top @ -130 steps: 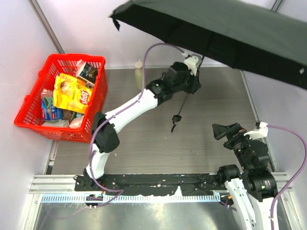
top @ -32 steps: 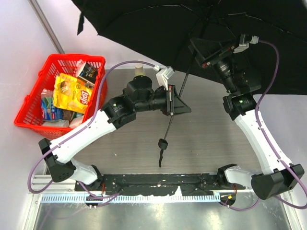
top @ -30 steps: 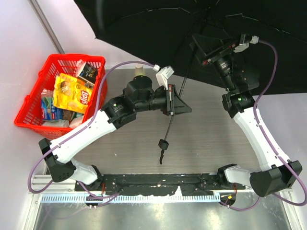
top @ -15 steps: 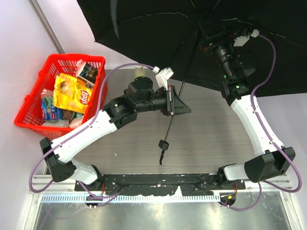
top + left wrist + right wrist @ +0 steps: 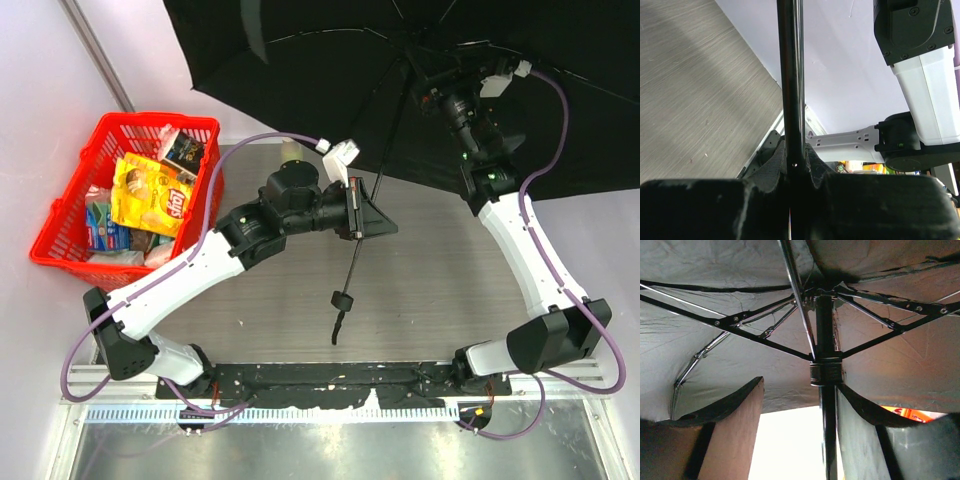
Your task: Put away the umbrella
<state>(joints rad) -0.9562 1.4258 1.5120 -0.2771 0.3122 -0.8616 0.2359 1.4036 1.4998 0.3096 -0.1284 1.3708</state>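
Observation:
The umbrella is open, its black canopy (image 5: pixel 330 60) spanning the top of the overhead view. Its thin shaft (image 5: pixel 385 140) slants down to the small handle (image 5: pixel 343 299), with the wrist strap (image 5: pixel 338 327) dangling above the table. My left gripper (image 5: pixel 368 215) is shut on the shaft (image 5: pixel 790 75), pads pressed to both sides (image 5: pixel 795 150). My right gripper (image 5: pixel 430 90) is up under the canopy, open (image 5: pixel 800 390). The shaft (image 5: pixel 827 430) runs along its right finger just below the runner ring (image 5: pixel 826 372). The left finger (image 5: pixel 735 430) stands well apart.
A red basket (image 5: pixel 204 185) with snack packets sits at the left on the table. A pale bottle (image 5: pixel 291 150) stands at the back, partly behind my left arm. White walls close in on both sides. The canopy's ribs (image 5: pixel 755 332) spread right over the right gripper.
My right gripper has risen along the shaft toward the canopy hub and its jaws have narrowed. The canopy has shifted slightly. The left gripper keeps its grip in place.

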